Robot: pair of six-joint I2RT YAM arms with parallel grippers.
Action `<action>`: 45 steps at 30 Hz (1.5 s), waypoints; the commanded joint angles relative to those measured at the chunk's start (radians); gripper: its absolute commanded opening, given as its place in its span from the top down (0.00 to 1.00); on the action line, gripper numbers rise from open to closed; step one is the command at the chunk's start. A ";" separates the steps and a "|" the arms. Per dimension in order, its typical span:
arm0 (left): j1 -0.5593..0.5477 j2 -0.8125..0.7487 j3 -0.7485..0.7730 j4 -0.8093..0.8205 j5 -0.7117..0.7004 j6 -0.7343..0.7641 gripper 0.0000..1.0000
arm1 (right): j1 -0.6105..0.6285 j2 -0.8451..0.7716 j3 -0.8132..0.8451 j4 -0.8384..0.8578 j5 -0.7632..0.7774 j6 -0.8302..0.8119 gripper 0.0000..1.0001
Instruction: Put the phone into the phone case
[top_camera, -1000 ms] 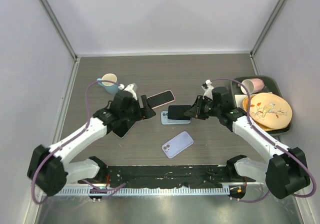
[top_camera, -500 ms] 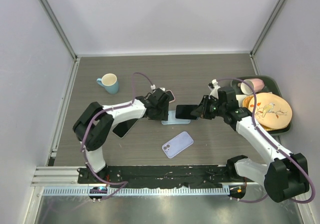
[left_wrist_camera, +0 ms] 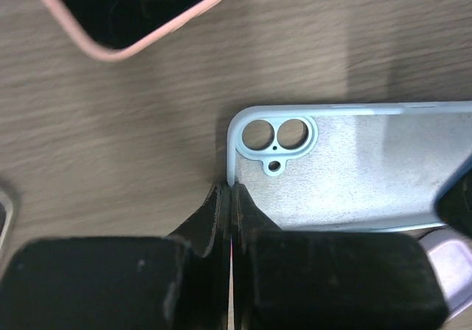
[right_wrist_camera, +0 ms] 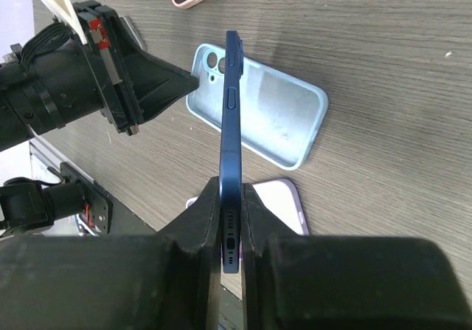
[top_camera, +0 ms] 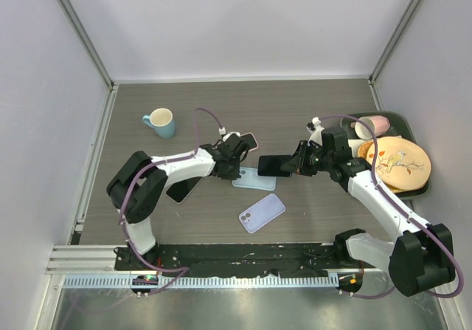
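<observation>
A light blue phone case (top_camera: pixel 254 180) lies open side up on the wooden table (top_camera: pixel 310 108), its camera holes (left_wrist_camera: pixel 276 134) toward my left gripper (top_camera: pixel 234 169). That gripper (left_wrist_camera: pixel 230 188) is shut on the thin wall at the case's short end. My right gripper (top_camera: pixel 295 164) is shut on a dark blue phone (top_camera: pixel 271 165), held on edge just above the case (right_wrist_camera: pixel 273 112). In the right wrist view the phone (right_wrist_camera: pixel 233 108) stands upright between the pads, port end down.
A lilac phone (top_camera: pixel 262 212) lies nearer the arms, and a pink-cased phone (left_wrist_camera: pixel 147 12) lies just beyond the left gripper. A dark phone (top_camera: pixel 181 190) lies at the left. A blue mug (top_camera: pixel 160 122) stands far left. A green tray (top_camera: pixel 404 117) with plate and cup is at the right.
My left arm swung in from the left to the case, and its jaws closed on the case's end wall. The case shifted slightly toward the arms. The right gripper keeps the phone.
</observation>
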 commanded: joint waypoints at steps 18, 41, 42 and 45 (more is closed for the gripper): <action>0.001 -0.357 -0.250 -0.140 -0.141 -0.182 0.36 | 0.013 0.013 -0.026 0.224 -0.200 0.099 0.99; 0.012 -0.810 -0.360 -0.230 -0.230 -0.230 0.21 | 0.249 0.361 -0.052 0.666 -0.253 0.325 0.99; 0.012 -0.810 -0.360 -0.232 -0.230 -0.228 0.21 | 0.249 0.377 -0.051 0.668 -0.254 0.328 0.99; 0.012 -0.796 -0.360 -0.237 -0.236 -0.224 0.21 | 0.251 0.441 -0.054 0.721 -0.282 0.358 0.99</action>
